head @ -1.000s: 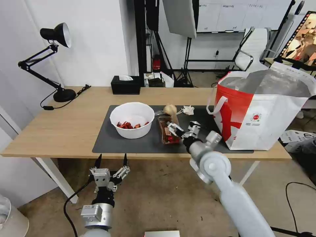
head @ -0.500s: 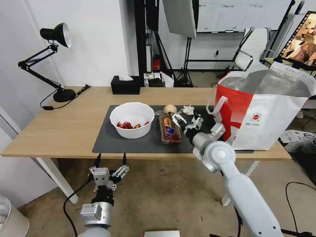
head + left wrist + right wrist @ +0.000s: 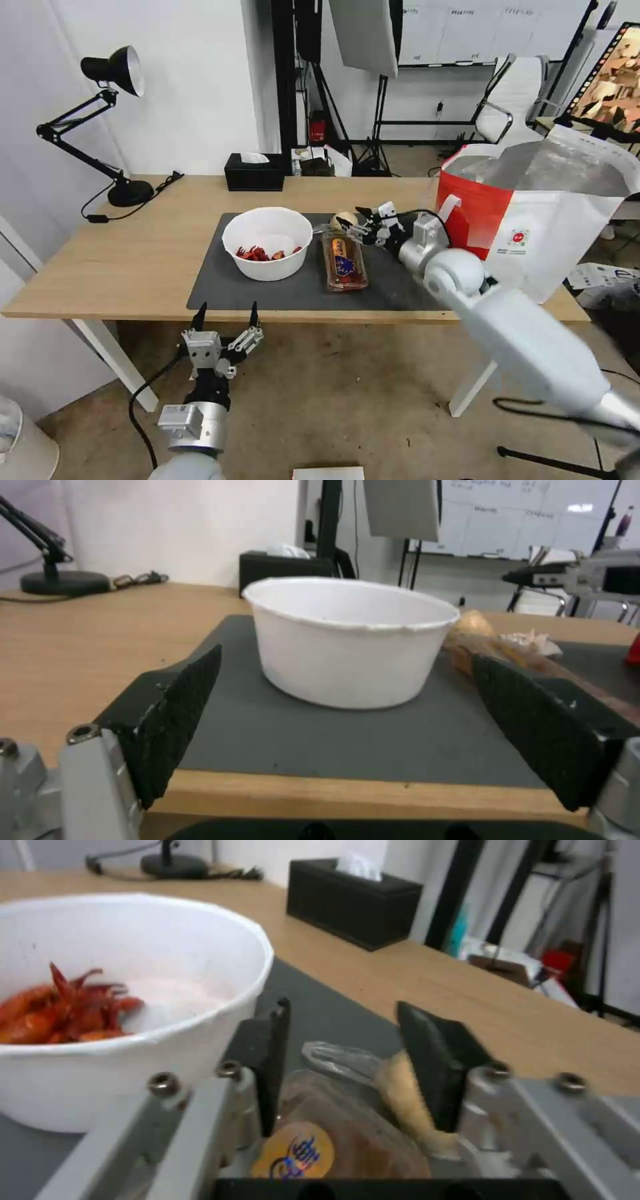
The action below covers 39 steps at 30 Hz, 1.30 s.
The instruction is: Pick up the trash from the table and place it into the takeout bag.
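Down at the lower left of the head view I see my left gripper (image 3: 225, 319) parked below the table (image 3: 133, 260) edge, its fingers spread wide and holding nothing. Above it on the dark mat (image 3: 220, 280) sits the white bowl (image 3: 267, 243) with red scraps. Just right of the bowl lies the clear tray (image 3: 345, 262), its long axis running from the near edge toward the far edge. At mid-frame my right gripper (image 3: 360, 223) hovers over the tray's far end beside the beige lump (image 3: 344, 219), parted partway and empty. At the right edge stands the takeout bag (image 3: 533, 220), mouth open upward.
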Tool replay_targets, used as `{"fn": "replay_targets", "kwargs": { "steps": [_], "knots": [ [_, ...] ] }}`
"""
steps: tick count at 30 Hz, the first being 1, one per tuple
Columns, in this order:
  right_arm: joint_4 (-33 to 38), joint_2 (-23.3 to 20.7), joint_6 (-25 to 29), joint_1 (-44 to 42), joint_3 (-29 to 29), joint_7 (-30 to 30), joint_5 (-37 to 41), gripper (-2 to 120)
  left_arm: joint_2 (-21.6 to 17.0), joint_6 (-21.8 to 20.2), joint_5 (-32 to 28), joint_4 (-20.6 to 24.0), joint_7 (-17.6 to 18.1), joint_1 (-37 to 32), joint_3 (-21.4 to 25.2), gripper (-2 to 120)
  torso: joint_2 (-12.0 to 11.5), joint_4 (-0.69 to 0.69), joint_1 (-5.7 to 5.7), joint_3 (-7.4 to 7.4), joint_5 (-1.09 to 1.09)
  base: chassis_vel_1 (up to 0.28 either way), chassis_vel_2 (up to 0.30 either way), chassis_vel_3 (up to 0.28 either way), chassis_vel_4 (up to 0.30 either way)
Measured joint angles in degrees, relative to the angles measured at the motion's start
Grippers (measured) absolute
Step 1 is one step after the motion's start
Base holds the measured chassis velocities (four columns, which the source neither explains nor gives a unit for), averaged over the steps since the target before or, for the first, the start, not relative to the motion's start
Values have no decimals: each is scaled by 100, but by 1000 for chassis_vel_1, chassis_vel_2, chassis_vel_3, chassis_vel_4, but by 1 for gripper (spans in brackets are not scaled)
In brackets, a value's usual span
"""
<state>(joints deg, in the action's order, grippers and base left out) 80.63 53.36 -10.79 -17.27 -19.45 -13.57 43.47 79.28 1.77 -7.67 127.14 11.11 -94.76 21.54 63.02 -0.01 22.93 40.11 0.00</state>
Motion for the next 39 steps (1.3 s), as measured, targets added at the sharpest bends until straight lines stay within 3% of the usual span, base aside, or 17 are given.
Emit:
{"fn": "replay_targets", "kwargs": {
  "steps": [7,10,12,14,15,18,20,22,23,25,26,28,34,39],
  "knots": [
    [-859,257,-85,686,-593,-699,38,22,-194,-203,-338,-48,4,147,-4,100,0,2,0,0,-2,0,0,0,0],
    [-1289,509,-267,793,-656,-1019,-3,8,-448,-584,-796,111,41,294,-84,100,0,1,0,0,0,0,0,0,0],
    [-1373,570,-278,800,-656,-1081,-31,4,-517,-681,-944,160,52,337,-97,100,0,1,0,0,0,0,0,0,0],
    [-1532,692,-304,813,-667,-1230,-69,0,-799,-1200,-1766,445,244,526,-82,100,0,0,-1,0,-1,0,0,0,0],
    [-1532,692,-304,813,-667,-1230,-69,0,-799,-1200,-1766,445,244,526,-82,100,0,0,-1,0,-1,0,0,0,0],
    [-1619,779,-315,811,-690,-1290,-103,0,-1269,-1674,-3256,787,565,761,-85,100,0,2,-1,0,-1,0,0,0,0],
    [-1620,778,-315,808,-689,-1290,-107,0,-1352,-1713,-3505,820,606,798,-104,100,0,1,-1,0,-1,0,0,0,0],
    [-1610,739,-315,781,-689,-1289,-140,0,-1777,-1800,-4751,866,756,1007,-213,100,0,1,-1,0,0,0,0,0,0],
    [-1610,739,-315,781,-689,-1289,-140,0,-1777,-1800,-4751,866,756,1007,-213,100,0,1,-1,0,0,0,0,0,0],
    [-1599,695,-314,779,-688,-1311,-167,0,-2053,-1791,-5560,758,788,1239,-301,100,0,0,-1,0,0,0,0,0,0],
    [-1599,695,-314,779,-688,-1311,-167,0,-2053,-1791,-5560,758,788,1239,-301,100,0,0,-1,0,0,0,0,0,0],
    [-1592,675,-311,779,-696,-1360,-187,0,-2217,-1756,-6116,559,793,1540,-402,100,0,0,-1,0,-1,0,0,0,0],
    [-1727,860,-296,878,-811,-1435,-207,0,-2209,-1724,-6631,192,797,2101,-549,100,0,0,-1,0,-1,0,0,0,0],
    [-1741,864,-289,938,-929,-1444,-213,0,-2078,-1721,-6872,-335,847,2757,-934,100,0,1,-1,0,-1,0,0,0,0]
  ]
}}
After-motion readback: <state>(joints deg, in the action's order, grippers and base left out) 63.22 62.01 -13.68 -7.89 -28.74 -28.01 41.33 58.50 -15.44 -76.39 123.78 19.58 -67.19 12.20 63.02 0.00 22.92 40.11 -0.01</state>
